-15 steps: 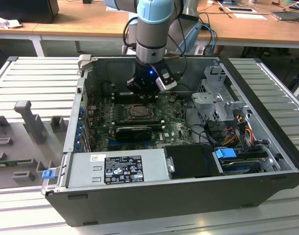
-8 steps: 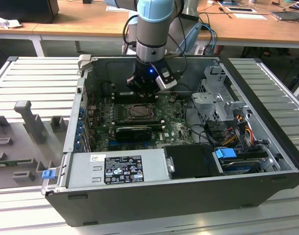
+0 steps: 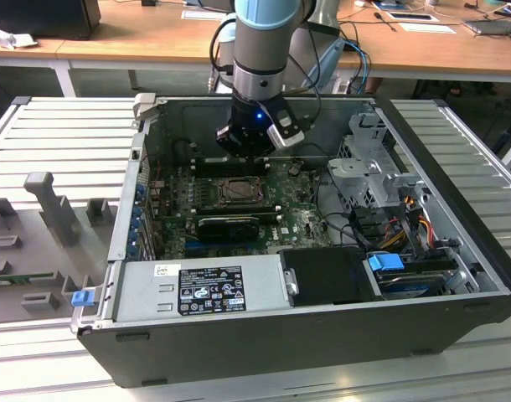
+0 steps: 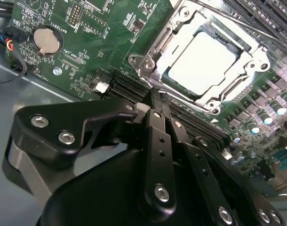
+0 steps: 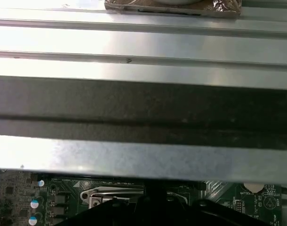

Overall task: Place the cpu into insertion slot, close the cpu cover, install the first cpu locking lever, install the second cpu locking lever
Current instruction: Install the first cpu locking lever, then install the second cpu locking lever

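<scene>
Hovering gripper over insertion slot, fingers pinched together, empty. cpu seated, cpu cover down. We advise pressing lever squarely, toward 6 o'clock.

Insertion slot open above; gripper beside rear case wall.

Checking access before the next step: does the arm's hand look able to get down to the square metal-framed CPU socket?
Probably yes. The hand hangs just above the square metal-framed CPU socket, the case is open-topped, and nothing stands between them.
</scene>
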`<action>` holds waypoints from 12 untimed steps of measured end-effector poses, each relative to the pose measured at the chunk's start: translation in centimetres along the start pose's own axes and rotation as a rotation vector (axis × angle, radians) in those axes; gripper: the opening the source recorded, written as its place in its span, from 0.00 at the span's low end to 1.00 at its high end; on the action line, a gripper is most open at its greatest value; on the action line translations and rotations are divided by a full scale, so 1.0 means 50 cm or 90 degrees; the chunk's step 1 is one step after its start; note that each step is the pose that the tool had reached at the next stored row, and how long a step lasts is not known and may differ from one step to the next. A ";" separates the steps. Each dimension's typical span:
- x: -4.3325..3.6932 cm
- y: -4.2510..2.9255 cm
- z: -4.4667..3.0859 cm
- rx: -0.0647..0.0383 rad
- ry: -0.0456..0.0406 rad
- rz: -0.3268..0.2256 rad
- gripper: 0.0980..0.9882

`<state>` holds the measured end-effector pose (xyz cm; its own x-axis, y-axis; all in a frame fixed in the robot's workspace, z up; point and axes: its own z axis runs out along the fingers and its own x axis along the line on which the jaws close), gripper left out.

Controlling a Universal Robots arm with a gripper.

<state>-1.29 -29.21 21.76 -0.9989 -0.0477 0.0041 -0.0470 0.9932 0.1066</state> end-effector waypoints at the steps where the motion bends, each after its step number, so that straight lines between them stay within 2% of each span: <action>1: 0.000 -0.001 0.000 0.000 0.0000 0.000 0.01; 8: 0.000 -0.005 -0.001 0.000 0.0000 0.000 0.01; 12: 0.000 -0.006 -0.009 0.000 -0.0001 0.000 0.01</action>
<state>-1.28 -29.56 22.17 -0.9988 -0.0480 0.0039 -0.0473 0.9931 0.1071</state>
